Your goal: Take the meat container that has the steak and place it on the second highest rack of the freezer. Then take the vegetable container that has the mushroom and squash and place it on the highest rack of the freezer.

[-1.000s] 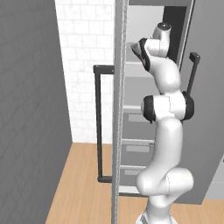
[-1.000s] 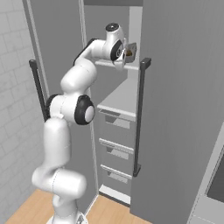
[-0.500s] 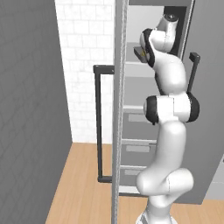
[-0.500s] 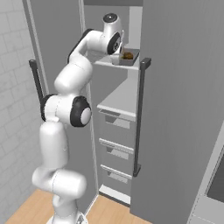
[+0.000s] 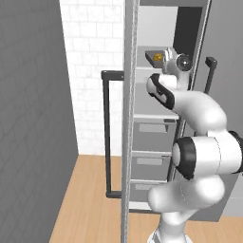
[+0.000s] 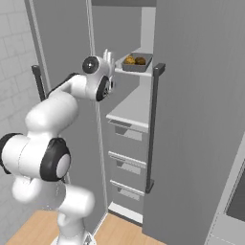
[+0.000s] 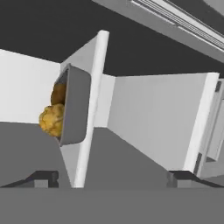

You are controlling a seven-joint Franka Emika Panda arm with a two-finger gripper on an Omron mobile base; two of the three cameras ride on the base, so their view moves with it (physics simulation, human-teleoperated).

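The vegetable container [image 6: 136,62], a grey tray with the yellow-orange squash and brownish mushroom lumps [image 7: 53,114], rests on a high white shelf of the freezer [image 6: 128,139]. It also shows as the tray [image 5: 155,56] just left of my hand. My gripper [image 6: 108,55] stands open and empty a short way in front of the tray, apart from it. In the hand view the tray [image 7: 75,105] appears rolled on its side behind the shelf's white edge, with my gripper [image 7: 112,177] spread wide. The meat container with the steak is out of view.
An open freezer door edge [image 5: 129,123] with a dark bar handle [image 5: 107,135] stands left of the arm. The other door with its handle [image 6: 154,125] is on the right. A bare white shelf [image 6: 135,103] lies above grey drawers [image 6: 125,165].
The gripper has opened and let go of the vegetable tray. It has drawn back and lower from the shelf, and the tray stays where it was set.
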